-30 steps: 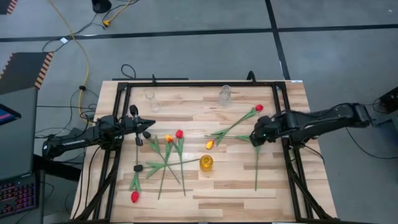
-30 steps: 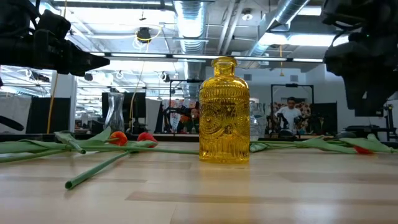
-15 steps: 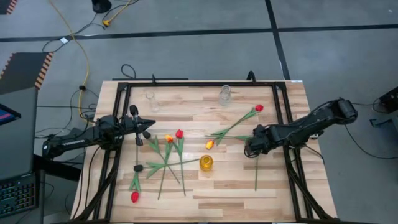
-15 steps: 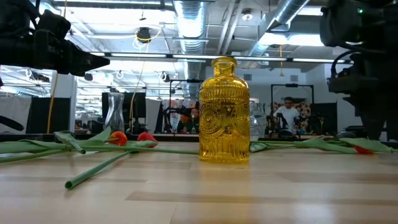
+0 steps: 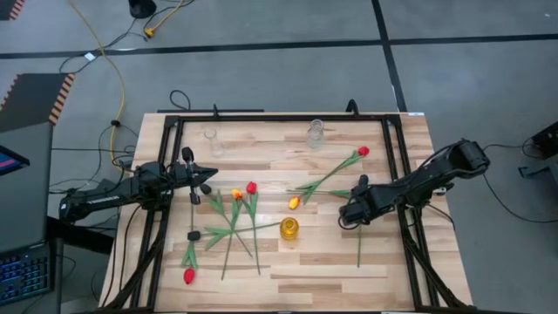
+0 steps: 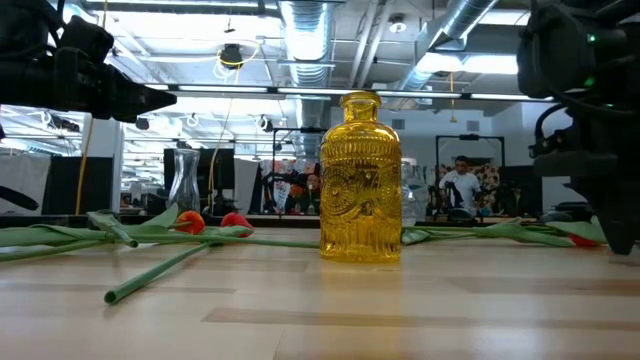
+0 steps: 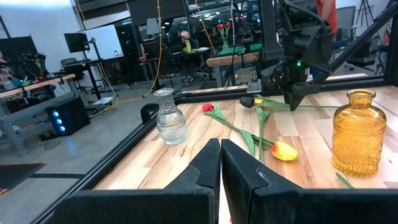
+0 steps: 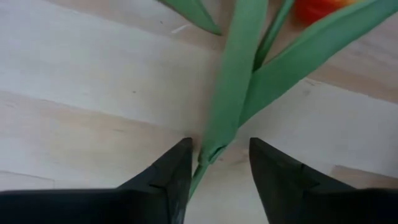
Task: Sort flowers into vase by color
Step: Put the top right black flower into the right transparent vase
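1. Your right gripper (image 8: 217, 146) is sitting low over the table (image 5: 331, 270), right of the yellow vase (image 5: 289, 229). Its fingers (image 8: 171, 165) are standing apart, one on each side of a green stem (image 8: 233, 81).
2. That stem is running straight between the two tips. Neither finger is visibly pressing on it, but the gripper is closing and gripping nothing yet.
3. A red-orange head (image 8: 317, 7) is showing just beyond the fingers, past where the leaves fan out.
4. In the high view the same stem (image 5: 359, 235) is trailing from the gripper toward the table's near edge.
5. A red tulip (image 5: 364, 151) is lying diagonally just beyond the gripper, well apart from the yellow vase.
6. A yellow-orange tulip (image 5: 294, 202) is lying just beside the yellow vase.
7. A crossed bunch of flowers (image 5: 234, 222) is lying left of the vase, none of it in any vase.
8. Your left gripper (image 5: 209, 176) is hanging over the table's left side, clenched on nothing.
9. A clear vase (image 5: 316, 132) is standing empty near the far edge.
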Robot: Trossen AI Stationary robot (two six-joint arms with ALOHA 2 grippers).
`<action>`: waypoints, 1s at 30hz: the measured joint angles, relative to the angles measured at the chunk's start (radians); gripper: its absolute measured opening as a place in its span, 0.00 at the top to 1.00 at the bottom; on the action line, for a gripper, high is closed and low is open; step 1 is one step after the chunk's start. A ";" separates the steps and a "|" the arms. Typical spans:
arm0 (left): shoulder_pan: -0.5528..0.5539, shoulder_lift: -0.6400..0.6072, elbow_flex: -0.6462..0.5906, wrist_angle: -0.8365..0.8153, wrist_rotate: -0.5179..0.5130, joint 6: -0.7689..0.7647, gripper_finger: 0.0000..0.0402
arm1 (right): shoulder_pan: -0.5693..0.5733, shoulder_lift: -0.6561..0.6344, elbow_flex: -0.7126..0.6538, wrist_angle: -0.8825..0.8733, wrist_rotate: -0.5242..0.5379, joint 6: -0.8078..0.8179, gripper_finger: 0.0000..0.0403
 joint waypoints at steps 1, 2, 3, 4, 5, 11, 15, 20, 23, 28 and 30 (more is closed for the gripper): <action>0.000 0.000 0.000 0.000 0.000 0.000 1.00 | 0.002 0.004 0.000 0.010 0.000 0.000 0.58; 0.000 0.000 0.000 0.000 0.000 0.000 1.00 | 0.003 0.007 0.000 0.018 -0.001 -0.001 0.60; 0.000 0.000 0.000 0.000 0.000 0.000 1.00 | 0.003 0.008 0.001 0.028 -0.001 -0.009 0.62; 0.000 0.000 0.000 0.000 0.000 0.000 1.00 | 0.003 0.009 0.001 0.036 -0.001 -0.022 0.64; 0.000 0.000 0.000 0.000 0.000 0.000 1.00 | 0.003 0.009 0.000 0.043 -0.001 -0.024 0.66; 0.000 0.000 0.000 0.000 0.000 0.000 1.00 | 0.002 0.008 -0.001 0.062 -0.002 -0.043 0.82; 0.000 0.000 0.000 0.000 0.000 0.000 1.00 | 0.002 0.008 -0.001 0.066 -0.001 -0.071 0.90; 0.000 0.000 0.000 0.000 0.000 -0.011 1.00 | 0.004 -0.014 -0.001 0.057 0.003 -0.080 0.92; 0.000 0.000 0.000 0.000 0.000 -0.020 1.00 | 0.009 -0.051 0.015 0.054 0.022 -0.100 0.90; 0.000 0.000 0.000 0.000 0.000 -0.012 1.00 | 0.009 -0.124 0.047 0.051 0.056 -0.150 0.90; 0.000 0.000 0.000 0.000 0.000 -0.018 1.00 | 0.009 -0.158 0.065 0.052 0.087 -0.184 0.91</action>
